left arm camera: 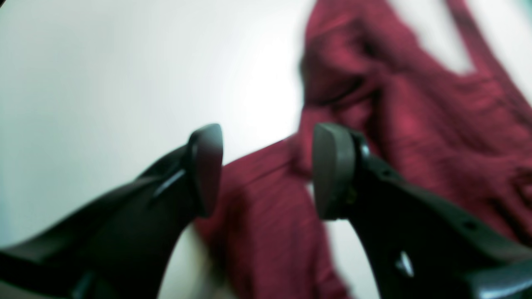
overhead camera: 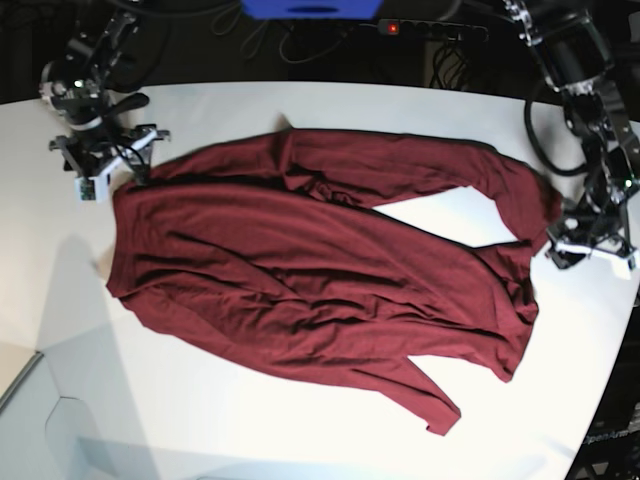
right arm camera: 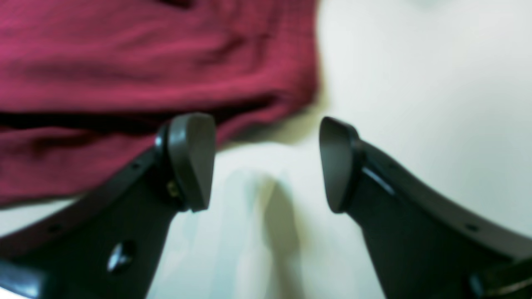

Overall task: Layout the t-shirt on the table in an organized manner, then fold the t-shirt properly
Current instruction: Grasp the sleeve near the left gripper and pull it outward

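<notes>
White surface [overhead camera: 300, 440] with a curved far edge fills most of the base view; smooth, glossy, lit bright at the middle and shaded at the near left corner. Dark room behind it: black cables, a blue object [overhead camera: 312, 8] at the far edge, a black power strip [overhead camera: 432, 30] with a red light. No readable writing, brand or label anywhere; wrist views are blurred.

Maroon long-sleeved t-shirt [overhead camera: 310, 270] lies spread across the middle of the surface, wrinkled, not folded. One sleeve runs along the far side toward the right, bends near the right edge and comes back down; a wedge of bare white shows between sleeve and body. A narrow point of fabric sticks out at the near right.

Left gripper [left arm camera: 266, 170] sits at the right edge of the base view beside the sleeve bend, jaws apart, nothing between them; fabric lies under and beyond it. Right gripper [right arm camera: 266, 164] is at the far left next to the shirt's corner, jaws spread, released, over bare white with the shirt edge just beyond the fingertips.
</notes>
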